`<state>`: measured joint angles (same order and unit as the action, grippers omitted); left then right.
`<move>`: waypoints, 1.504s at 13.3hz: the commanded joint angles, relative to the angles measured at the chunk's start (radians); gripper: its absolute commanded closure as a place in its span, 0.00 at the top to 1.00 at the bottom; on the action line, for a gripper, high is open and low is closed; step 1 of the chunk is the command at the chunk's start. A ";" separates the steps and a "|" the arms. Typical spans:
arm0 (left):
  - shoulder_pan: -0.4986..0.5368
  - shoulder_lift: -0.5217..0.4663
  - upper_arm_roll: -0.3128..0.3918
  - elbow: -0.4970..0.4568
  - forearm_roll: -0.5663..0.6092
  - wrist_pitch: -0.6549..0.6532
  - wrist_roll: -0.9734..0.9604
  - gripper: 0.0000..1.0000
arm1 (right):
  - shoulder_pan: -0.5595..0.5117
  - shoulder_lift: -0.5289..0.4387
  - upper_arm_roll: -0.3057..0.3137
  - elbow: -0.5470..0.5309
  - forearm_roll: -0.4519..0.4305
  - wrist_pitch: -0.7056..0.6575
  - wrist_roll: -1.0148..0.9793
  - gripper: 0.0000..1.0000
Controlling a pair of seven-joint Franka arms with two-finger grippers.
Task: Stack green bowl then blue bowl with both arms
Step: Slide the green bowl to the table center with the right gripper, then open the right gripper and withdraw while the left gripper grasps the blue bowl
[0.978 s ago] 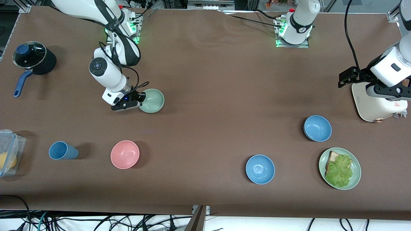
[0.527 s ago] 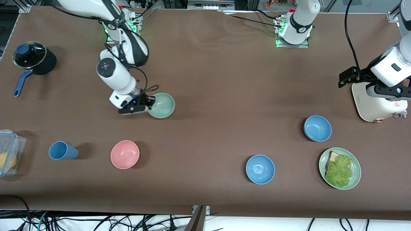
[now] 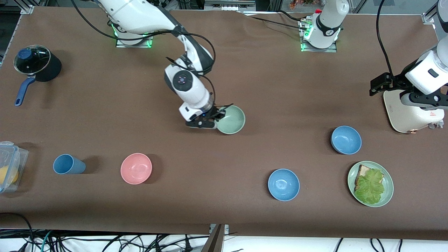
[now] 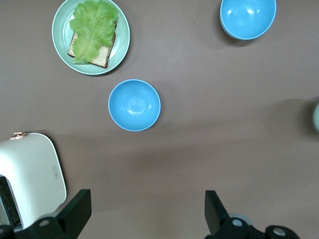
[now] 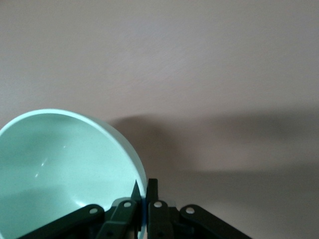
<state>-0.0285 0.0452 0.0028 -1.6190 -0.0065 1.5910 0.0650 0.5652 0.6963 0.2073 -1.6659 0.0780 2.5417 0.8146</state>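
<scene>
Presently the right gripper (image 3: 217,118) is clamped on the rim of the green bowl (image 3: 231,119), one finger inside and one outside the wall as the right wrist view shows (image 5: 143,199); the bowl (image 5: 60,169) hangs upright over the bare brown table (image 3: 224,70) near its middle, casting a shadow on the cloth. Left gripper (image 3: 379,84) waits high over the left arm's end of the table, above a white toaster (image 3: 409,113); its fingers (image 4: 75,214) stand wide apart, holding nothing. Count: one green bowl, two blue bowls, one pink bowl (image 3: 136,168), one blue cup (image 3: 68,164), one green plate (image 3: 370,183) with bread and lettuce, one lidded black pot (image 3: 35,66), one clear container (image 3: 10,166). From the held bowl, one blue bowl (image 3: 346,140) lies at about 3 to 4 o'clock, the other blue bowl (image 3: 283,184) at about 5 o'clock, nearer the front camera. Plate sits at 5 o'clock from the first blue bowl, near it.
</scene>
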 commanded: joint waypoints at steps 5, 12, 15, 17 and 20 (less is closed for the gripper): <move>0.041 0.069 0.022 0.024 0.010 -0.013 -0.002 1.00 | 0.105 0.118 -0.065 0.141 -0.098 -0.011 0.172 0.17; 0.219 0.384 0.029 0.001 -0.133 0.266 0.118 1.00 | 0.070 0.017 -0.137 0.221 -0.099 -0.265 0.051 0.99; 0.237 0.510 0.031 -0.016 -0.220 0.412 0.150 1.00 | -0.029 -0.095 -0.155 0.180 -0.093 -0.397 -0.056 0.99; 0.249 0.548 0.028 -0.048 -0.260 0.468 0.253 1.00 | -0.109 -0.214 -0.175 0.065 -0.087 -0.396 -0.205 0.99; 0.252 0.614 0.029 -0.068 -0.352 0.460 0.357 0.86 | -0.235 -0.386 -0.175 -0.037 -0.070 -0.467 -0.426 0.99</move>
<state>0.2136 0.6452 0.0373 -1.6740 -0.3209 2.0438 0.3498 0.3861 0.4669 0.0202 -1.5706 -0.0081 2.1209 0.4951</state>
